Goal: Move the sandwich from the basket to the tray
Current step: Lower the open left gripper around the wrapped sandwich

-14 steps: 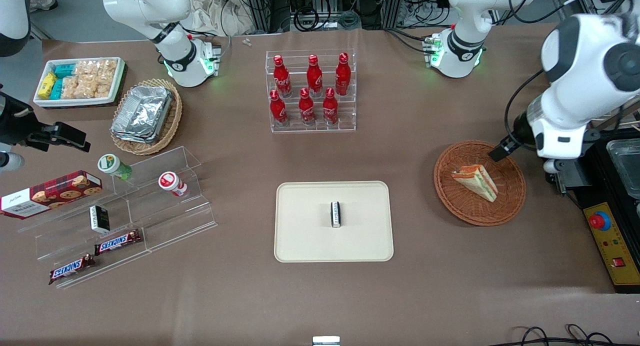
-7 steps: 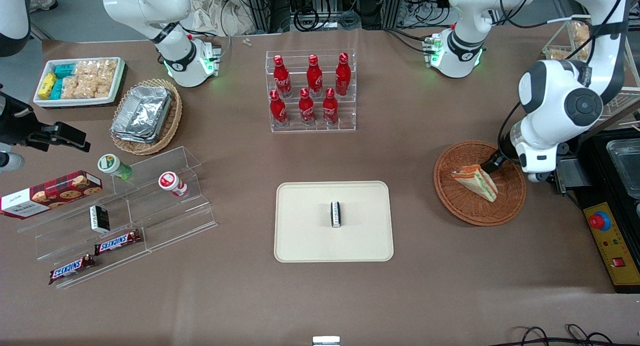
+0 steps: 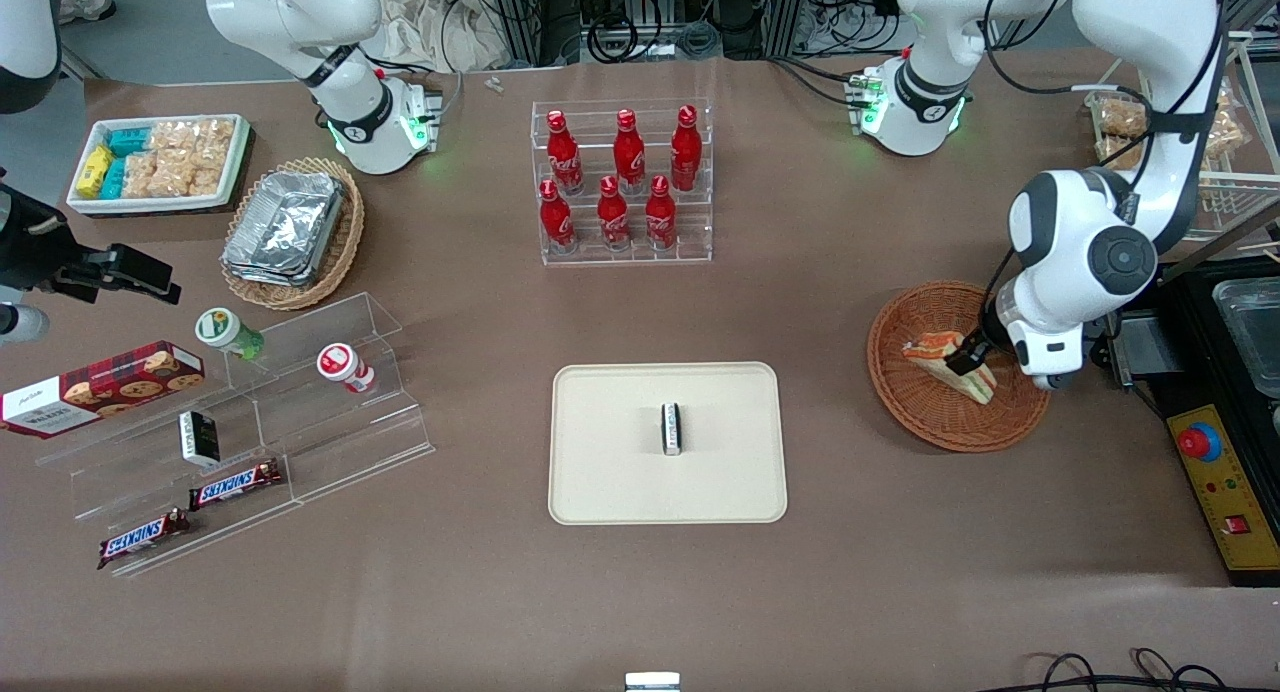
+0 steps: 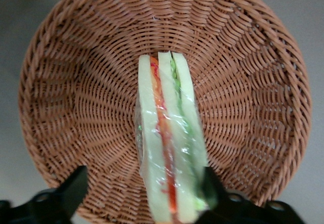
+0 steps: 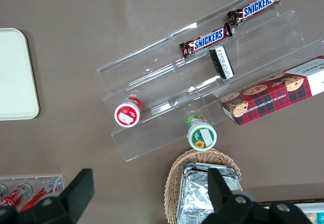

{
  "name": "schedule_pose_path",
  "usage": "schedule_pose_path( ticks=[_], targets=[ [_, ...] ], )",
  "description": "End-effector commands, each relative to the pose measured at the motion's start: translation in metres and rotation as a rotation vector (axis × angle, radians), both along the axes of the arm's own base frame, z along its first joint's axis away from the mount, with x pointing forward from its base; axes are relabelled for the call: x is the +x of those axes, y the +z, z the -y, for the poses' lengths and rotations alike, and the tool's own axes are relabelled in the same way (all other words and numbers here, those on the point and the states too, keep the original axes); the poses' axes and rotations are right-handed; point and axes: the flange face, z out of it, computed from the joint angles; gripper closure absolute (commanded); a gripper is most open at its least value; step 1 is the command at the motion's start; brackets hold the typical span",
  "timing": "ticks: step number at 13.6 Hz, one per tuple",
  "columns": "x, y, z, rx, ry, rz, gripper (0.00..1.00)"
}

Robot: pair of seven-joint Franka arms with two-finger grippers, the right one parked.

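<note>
The sandwich [image 3: 928, 351], a clear-wrapped wedge of pale bread with orange-red and green layers, lies in the round reddish-brown wicker basket [image 3: 905, 412] toward the working arm's end of the table. My left gripper [image 3: 966, 358] is above the basket, open, over the sandwich. In the left wrist view the sandwich [image 4: 169, 148] stands on edge between the fingertips [image 4: 76, 188]; one fingertip overlaps its green side, the other stands apart from it. The basket [image 4: 66, 107] fills that view. The cream-beige tray [image 3: 610, 472] lies mid-table, nearer the front camera.
A small black-and-white packet [image 3: 672, 428] stands on the tray. A clear rack of red bottles [image 3: 622, 182] stands farther from the camera. A black control box [image 3: 1225, 472] with a red button lies beside the basket. Snack shelves [image 3: 250, 422] lie toward the parked arm's end.
My left arm has swung in and lowered; the gripper moved from the basket's rim down over the sandwich and now hovers above it. The sandwich has not moved.
</note>
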Motion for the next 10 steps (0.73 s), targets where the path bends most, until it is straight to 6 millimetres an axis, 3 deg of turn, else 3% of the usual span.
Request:
schedule_pose_path(
  ticks=[1,5,10],
  targets=[
    [-0.002,-0.024,0.001,0.006,0.018,0.007,0.00],
    [-0.002,-0.012,0.001,0.007,0.019,0.013,0.00],
    [-0.002,0.058,0.001,0.007,0.015,0.016,0.00]
  ],
)
